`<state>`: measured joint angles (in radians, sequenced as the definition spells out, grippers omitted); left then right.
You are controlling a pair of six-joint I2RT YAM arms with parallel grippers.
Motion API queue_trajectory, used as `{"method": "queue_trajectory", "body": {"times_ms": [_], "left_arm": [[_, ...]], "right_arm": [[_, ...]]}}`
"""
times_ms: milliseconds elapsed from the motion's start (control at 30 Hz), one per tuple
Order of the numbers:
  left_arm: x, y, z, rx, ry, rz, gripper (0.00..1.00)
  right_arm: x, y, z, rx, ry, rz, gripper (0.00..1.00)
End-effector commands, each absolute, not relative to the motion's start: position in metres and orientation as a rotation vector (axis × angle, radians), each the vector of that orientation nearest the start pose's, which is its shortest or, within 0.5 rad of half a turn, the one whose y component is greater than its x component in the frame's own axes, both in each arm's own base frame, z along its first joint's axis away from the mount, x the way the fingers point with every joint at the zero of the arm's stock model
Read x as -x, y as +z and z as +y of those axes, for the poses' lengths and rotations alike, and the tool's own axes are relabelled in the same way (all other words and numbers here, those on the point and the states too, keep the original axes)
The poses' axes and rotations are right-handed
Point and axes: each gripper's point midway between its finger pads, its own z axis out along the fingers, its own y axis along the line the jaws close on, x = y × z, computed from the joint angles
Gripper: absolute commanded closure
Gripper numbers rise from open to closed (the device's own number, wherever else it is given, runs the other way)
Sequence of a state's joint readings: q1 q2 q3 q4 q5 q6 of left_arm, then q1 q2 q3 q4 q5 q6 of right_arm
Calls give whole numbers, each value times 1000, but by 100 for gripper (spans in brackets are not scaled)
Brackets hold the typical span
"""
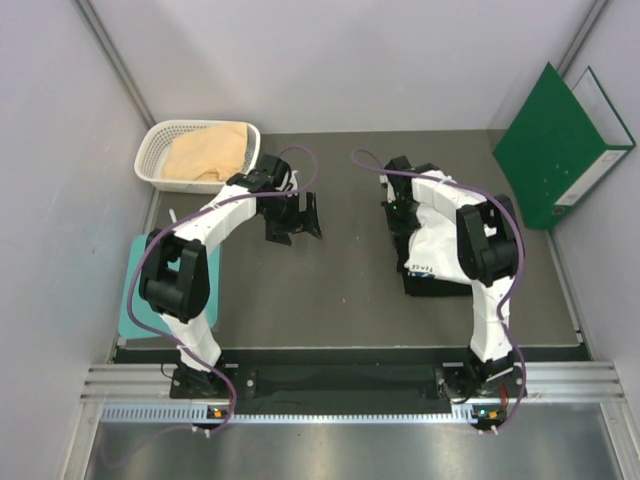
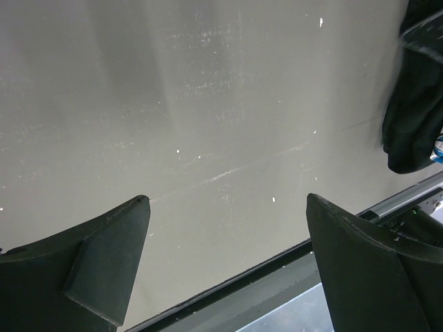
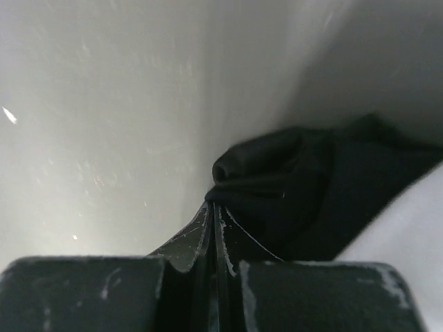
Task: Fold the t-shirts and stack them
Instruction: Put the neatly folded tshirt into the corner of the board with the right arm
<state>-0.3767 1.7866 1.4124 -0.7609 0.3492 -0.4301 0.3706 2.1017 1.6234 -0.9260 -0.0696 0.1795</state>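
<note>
The white daisy-print t-shirt lies folded on top of the black t-shirt at the right of the table. My right gripper is at their far left corner. In the right wrist view its jaws are shut, pinching a fold of the black t-shirt, with white cloth beside it. The tan-peach t-shirt lies bunched in a white basket. My left gripper hangs open and empty over bare table.
A green binder leans on the right wall at the back. A teal board lies at the left edge beside the left arm. A dark shape shows at the right edge of the left wrist view.
</note>
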Motion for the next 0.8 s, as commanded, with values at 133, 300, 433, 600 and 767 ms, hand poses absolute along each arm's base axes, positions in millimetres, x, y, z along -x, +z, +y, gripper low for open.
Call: {"method": "queue_trajectory", "body": {"times_ms": [133,300,433,600,767], "left_arm": [[-339,127,-214,-107,-699,2729,1],[-338,125,-215,-107,-714,2735,1],[-338,124,-217,-108,-719,2736,1],[-340,124,-220,-101,-740,2733,1],[-345,124,-223,-103,-755,2725,1]], "right_arm": [[-324,6,100,164,-99,3101,100],[-311,7,55,39,-197,3116,100],[-302,12,22,-48,-254,3125,100],[-285,21,-16,-210,-343,3122,100],[-268,25,-19,-241,-357,3138,100]]}}
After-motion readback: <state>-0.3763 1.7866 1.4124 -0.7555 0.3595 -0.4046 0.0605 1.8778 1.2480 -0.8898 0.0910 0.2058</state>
